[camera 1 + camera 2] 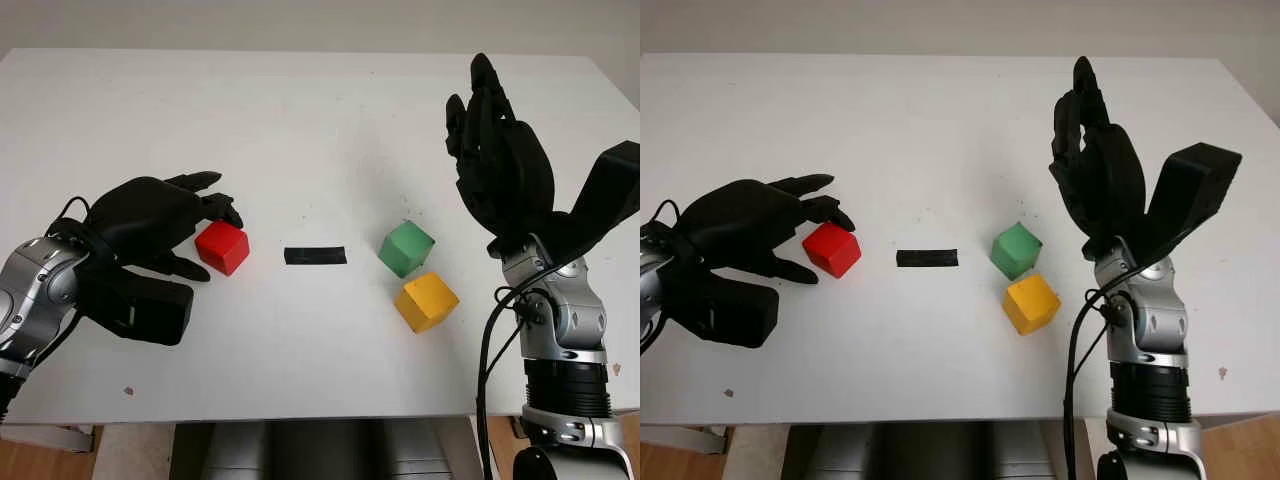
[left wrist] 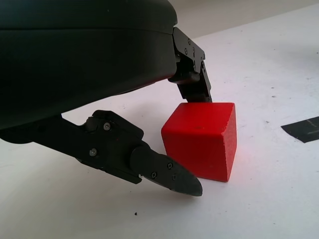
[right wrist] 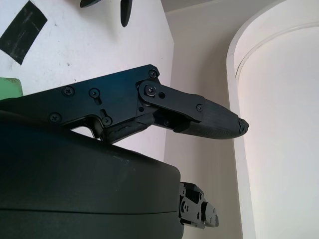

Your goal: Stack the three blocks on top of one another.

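Note:
A red block (image 1: pixel 226 250) sits on the white table (image 1: pixel 300 130) at the left. My left hand (image 1: pixel 216 240) is around it, with fingers (image 2: pixel 192 79) at its far side and the thumb (image 2: pixel 164 172) at its near side. The block stands flat on the table and the hand is open, not clamped. A green block (image 1: pixel 406 247) stands right of centre, and a yellow block (image 1: pixel 426 300) lies just in front of it, close to touching. My right hand (image 1: pixel 492 150) is open and raised above the table, right of the green block.
A strip of black tape (image 1: pixel 315 255) lies on the table between the red and green blocks. The table's front edge (image 1: pixel 300 415) runs just before the hands. A small mark (image 1: pixel 128 390) sits near the front left.

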{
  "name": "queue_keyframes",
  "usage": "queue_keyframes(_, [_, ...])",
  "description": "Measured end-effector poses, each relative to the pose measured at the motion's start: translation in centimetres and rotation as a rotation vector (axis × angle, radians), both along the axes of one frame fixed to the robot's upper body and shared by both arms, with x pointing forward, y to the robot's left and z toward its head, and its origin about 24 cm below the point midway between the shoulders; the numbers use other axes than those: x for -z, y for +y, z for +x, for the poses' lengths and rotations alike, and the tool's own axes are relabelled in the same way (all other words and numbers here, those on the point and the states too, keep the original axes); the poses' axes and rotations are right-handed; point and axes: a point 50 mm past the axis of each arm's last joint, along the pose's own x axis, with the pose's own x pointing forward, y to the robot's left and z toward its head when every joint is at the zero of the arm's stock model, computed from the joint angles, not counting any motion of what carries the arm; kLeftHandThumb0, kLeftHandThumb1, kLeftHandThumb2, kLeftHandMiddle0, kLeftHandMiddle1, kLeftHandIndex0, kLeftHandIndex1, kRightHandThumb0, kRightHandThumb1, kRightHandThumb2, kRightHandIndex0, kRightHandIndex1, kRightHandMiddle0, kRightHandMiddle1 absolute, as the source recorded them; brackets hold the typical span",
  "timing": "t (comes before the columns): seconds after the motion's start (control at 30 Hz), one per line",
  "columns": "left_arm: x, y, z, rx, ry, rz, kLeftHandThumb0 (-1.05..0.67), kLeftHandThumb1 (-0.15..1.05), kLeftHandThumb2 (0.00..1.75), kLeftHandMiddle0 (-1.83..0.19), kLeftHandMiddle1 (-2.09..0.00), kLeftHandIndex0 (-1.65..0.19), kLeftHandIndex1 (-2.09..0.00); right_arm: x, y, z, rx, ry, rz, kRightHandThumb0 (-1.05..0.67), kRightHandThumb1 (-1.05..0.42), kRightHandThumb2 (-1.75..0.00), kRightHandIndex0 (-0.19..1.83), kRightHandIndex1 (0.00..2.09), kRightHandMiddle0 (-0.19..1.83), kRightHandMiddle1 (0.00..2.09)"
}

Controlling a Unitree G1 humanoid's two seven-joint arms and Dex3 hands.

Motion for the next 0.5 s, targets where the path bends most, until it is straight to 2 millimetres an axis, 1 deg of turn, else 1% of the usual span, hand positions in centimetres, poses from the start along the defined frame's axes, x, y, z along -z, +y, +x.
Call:
queue_keyframes(0.1, [0.18, -0.02, 0.06, 0.002, -0.012, 0.026, -0.47, 0.89, 0.06, -0.11, -0.05, -0.17, -1.06, -0.06, 0.02, -0.03, -0.001, -0.003, 0.0, -0.7, -1.05, -0.73, -0.19, 0.0, -0.19, 0.0])
queue_keyframes(0.27, [0.43, 0.1, 0.15, 0.006, -0.037, 0.049, -0.47, 0.92, 0.06, -0.12, -0.06, -0.19, -1.11, -0.06, 0.02, -0.04, -0.002, -0.003, 0.0, -0.69, -1.05, -0.73, -0.19, 0.0, -0.19, 0.0])
queue_keyframes(0.4, [0.57, 0.18, 0.16, 0.028, -0.062, 0.031, -0.44, 1.01, 0.07, -0.14, -0.06, -0.19, -1.32, -0.06, 0.03, -0.04, -0.002, -0.003, -0.001, -0.7, -1.05, -0.73, -0.19, 0.0, -0.19, 0.0])
queue_keyframes(0.43, [0.59, 0.18, 0.16, 0.034, -0.06, 0.01, -0.43, 1.03, 0.09, -0.15, -0.06, -0.17, -1.39, -0.05, 0.03, -0.04, -0.002, -0.003, -0.001, -0.69, -1.05, -0.73, -0.19, 0.0, -0.19, 0.0])
queue_keyframes(0.5, [0.66, 0.06, 0.17, 0.046, -0.053, -0.042, -0.42, 1.04, 0.1, -0.16, -0.06, -0.16, -1.44, -0.05, 0.04, -0.04, -0.001, -0.003, -0.001, -0.69, -1.05, -0.73, -0.19, 0.0, -0.19, 0.0])
